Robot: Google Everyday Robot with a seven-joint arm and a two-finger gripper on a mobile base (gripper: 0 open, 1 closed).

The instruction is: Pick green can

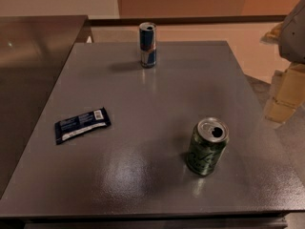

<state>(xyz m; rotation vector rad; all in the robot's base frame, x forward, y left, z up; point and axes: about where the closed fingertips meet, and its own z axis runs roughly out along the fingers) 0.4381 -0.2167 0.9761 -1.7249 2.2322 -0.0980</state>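
Observation:
The green can stands upright on the grey table, towards the front right. It is short, wide and dark green with pale green markings, and its silver top is opened. My gripper hangs at the right edge of the view, beyond the table's right side, above and to the right of the can and well apart from it. It holds nothing that I can see.
A taller, slim blue-and-silver can stands upright near the table's far edge. A dark blue snack bar wrapper lies flat at the left. A brown counter adjoins the table on the left.

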